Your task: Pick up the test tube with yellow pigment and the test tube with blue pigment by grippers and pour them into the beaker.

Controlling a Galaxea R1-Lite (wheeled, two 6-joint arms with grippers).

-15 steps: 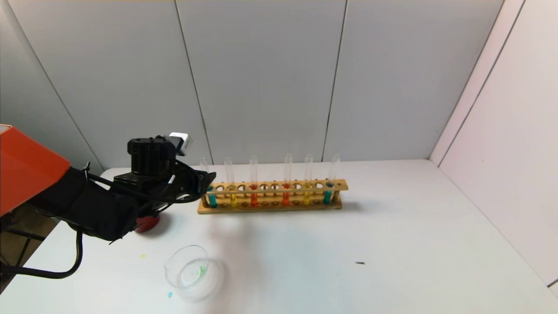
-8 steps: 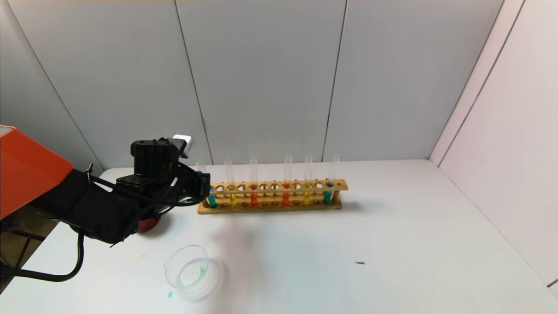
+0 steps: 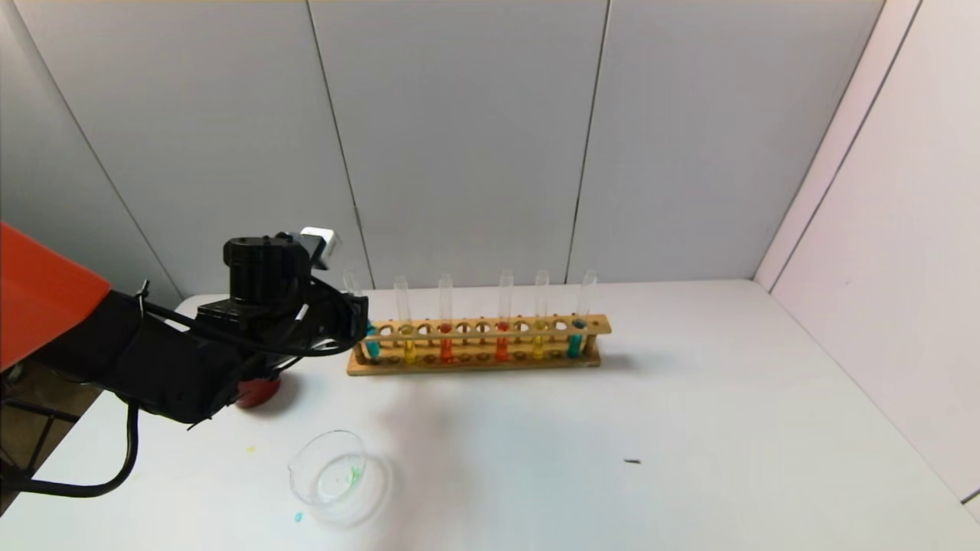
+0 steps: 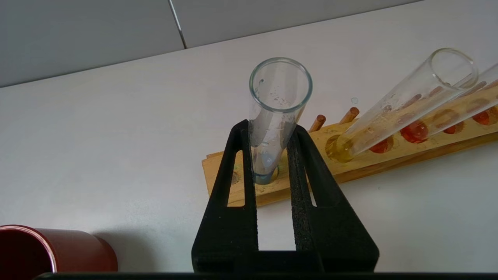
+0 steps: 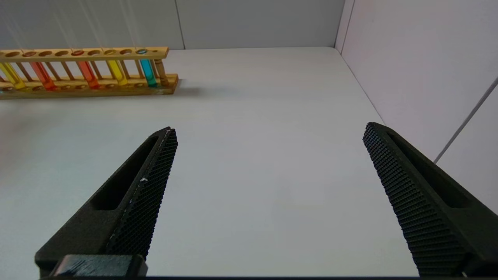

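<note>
- Nearest the robot, at about 7 o'clock on the table [image 3: 689, 428], the beaker [image 3: 329, 476] stands upright, with faint green traces inside and small coloured drips on the table beside it.
- A dark red cup [image 3: 256, 390] sits farther back at 9 o'clock, partly hidden behind the left arm.
- The left gripper [image 4: 272, 130] is at the left end of the wooden rack [image 3: 475, 340], its two fingers [image 4: 237, 167] pressed on either side of the test tube with blue pigment [image 4: 274, 112], which sits in the end hole. The clamp is around the clear upper glass, above the rack's top rail; the blue liquid lies low in the tube.
- The test tube with yellow pigment [image 3: 408, 325] stands in the next filled hole, just beside the blue one, upright and ungripped.
- Beyond it, toward 3 o'clock along the rack, stand two orange-red tubes [image 3: 446, 325], a second yellow and a teal tube.
- The right gripper [image 5: 268, 155] hangs over bare table well off toward 4 o'clock, fingers spread wide, holding nothing.
- Handling, as a judgement: the tube is light, rigid, smooth and breakable, so it likely slips under a weak clamp and cracks under a hard one. Taking it mid-length on the dry glass, as here, looks sound; it should probably lift straight up so it does not bind in the hole or knock its neighbour.
</note>
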